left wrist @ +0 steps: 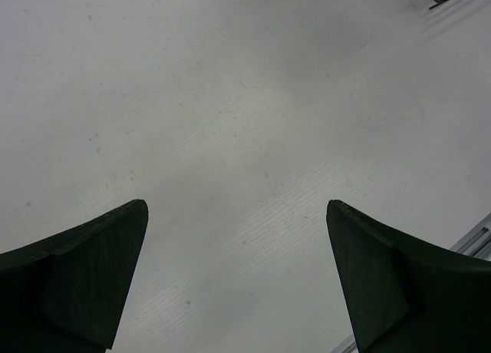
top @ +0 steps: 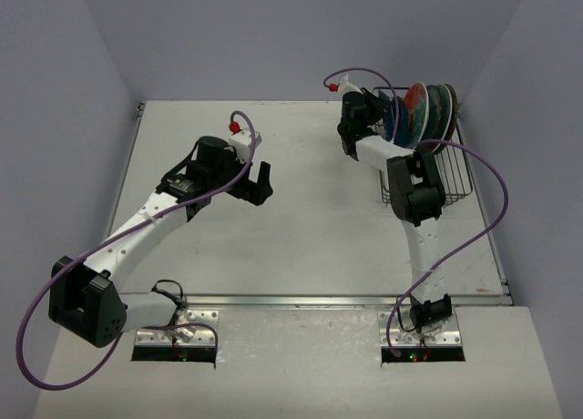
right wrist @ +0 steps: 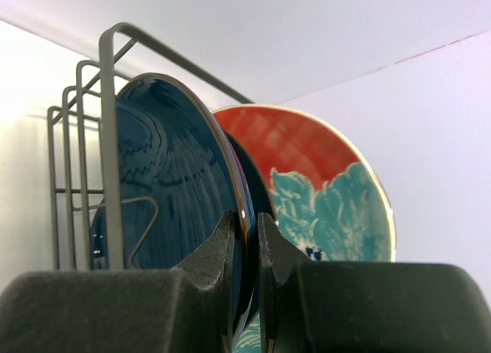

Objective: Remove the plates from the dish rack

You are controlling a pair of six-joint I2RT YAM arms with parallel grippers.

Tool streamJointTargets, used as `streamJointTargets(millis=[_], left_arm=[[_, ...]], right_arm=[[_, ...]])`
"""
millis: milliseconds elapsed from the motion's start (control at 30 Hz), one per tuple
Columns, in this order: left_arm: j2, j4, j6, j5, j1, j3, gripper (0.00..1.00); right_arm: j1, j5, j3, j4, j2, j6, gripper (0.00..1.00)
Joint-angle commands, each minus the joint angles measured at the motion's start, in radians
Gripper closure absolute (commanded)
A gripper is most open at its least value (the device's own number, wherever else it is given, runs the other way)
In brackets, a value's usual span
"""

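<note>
Item: plates, on edge in dish rack, upper right of overhead frame.
Right gripper clamped on rim of front dark blue plate; red-orange plate behind it. Left gripper spread wide, grasping nothing, above table, centre-left.

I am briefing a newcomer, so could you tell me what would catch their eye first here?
The upright plates in the dish rack at the far right of the table stand out, above all the red-orange plate with its teal flowers. The right arm's jaws pinch the rim of the dark blue plate in front of it. The left arm's jaws hang wide open over the table.
</note>
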Motion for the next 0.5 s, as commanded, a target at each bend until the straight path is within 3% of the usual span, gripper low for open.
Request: streamJointTargets(millis=[0,467], left_arm=[[-0.035,0.019,-0.007,0.007,0.014,0.036,0.0],[-0.042,0.021,-0.008,-0.003,0.021,0.04,0.0]], right_arm=[[-0.009,0.065,0.064,0.253,-0.065,-0.177,1.0],[-0.006,0.063,0.103,0.28,-0.15,-0.255,1.0]])
